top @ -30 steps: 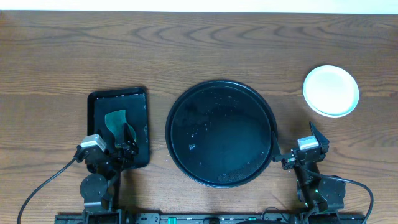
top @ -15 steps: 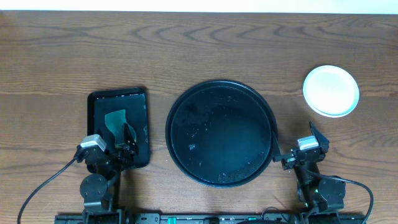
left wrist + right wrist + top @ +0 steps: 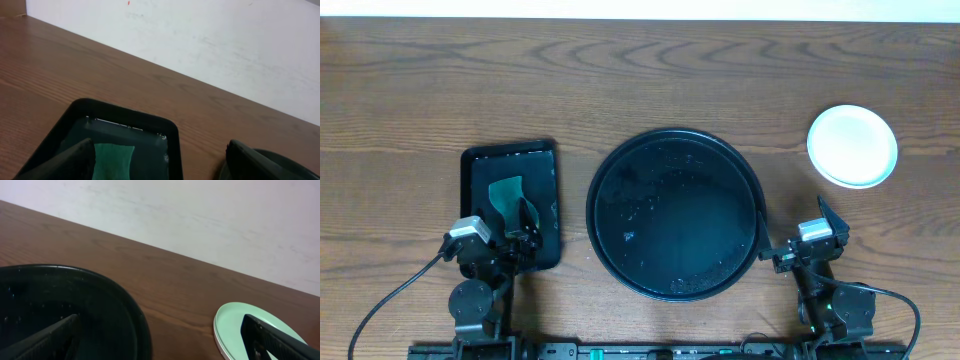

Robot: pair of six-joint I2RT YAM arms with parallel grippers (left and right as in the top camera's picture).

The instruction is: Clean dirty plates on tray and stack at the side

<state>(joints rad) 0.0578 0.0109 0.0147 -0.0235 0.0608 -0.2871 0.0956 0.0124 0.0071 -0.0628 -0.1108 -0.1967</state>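
The plates (image 3: 852, 146) sit piled on the counter (image 3: 420, 90), right of the black tray (image 3: 675, 215); how many, I can't quite tell. My left jaws and right jaws gape wide, holding nothing.

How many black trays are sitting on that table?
2. A large round tray lies mid-view from overhead. A smaller rectangular tray sits to its left, holding a green sponge. Nothing suggests a hidden third.
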